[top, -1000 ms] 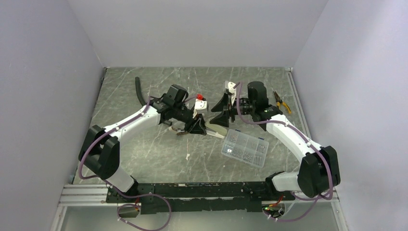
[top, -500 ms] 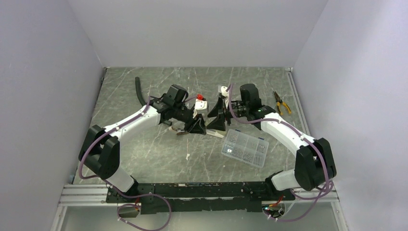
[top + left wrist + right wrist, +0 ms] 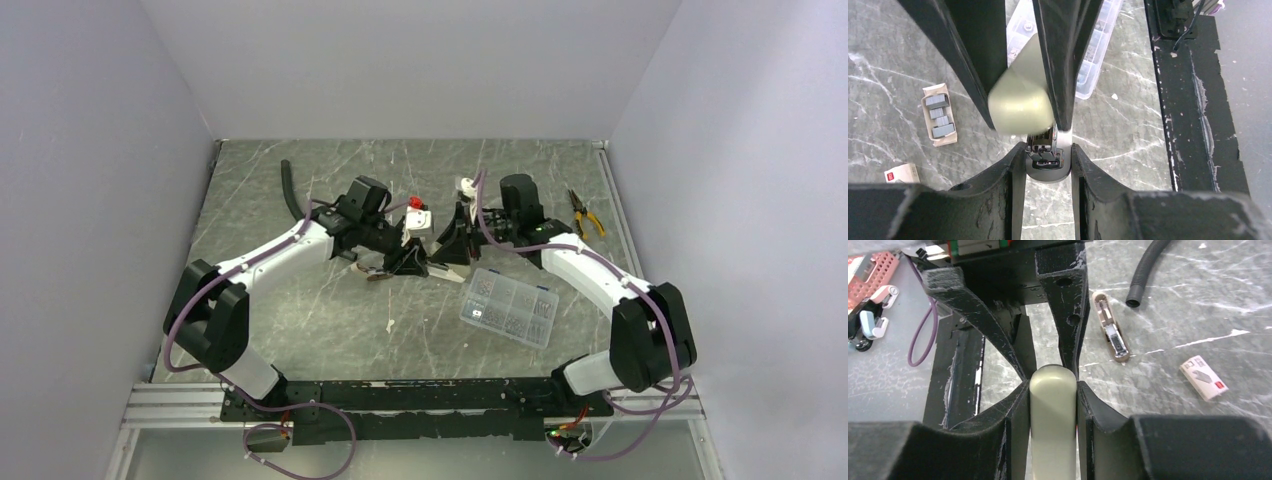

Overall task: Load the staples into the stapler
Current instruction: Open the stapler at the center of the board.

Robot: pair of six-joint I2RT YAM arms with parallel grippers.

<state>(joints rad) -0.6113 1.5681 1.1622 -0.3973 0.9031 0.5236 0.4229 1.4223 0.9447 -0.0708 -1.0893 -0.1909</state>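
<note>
- Left end effector (image 3: 1047,156): clamped on the metal base of the stapler (image 3: 1020,102).
- Right end effector (image 3: 1053,390): clamped on the stapler's olive top arm, facing the left one.
- Stapler: held between both end effectors over mid-surface (image 3: 300,310), just beyond the clear compartment box (image 3: 508,306).
- Staple strips (image 3: 939,116): in an open carton on the surface, apart from the stapler.

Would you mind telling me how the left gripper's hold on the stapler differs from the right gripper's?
The left gripper clamps the stapler by its silver metal base; the right gripper clamps its olive top arm. The left gripper reaches in from the left, the right gripper from the right. Both are shut on the stapler.
</note>
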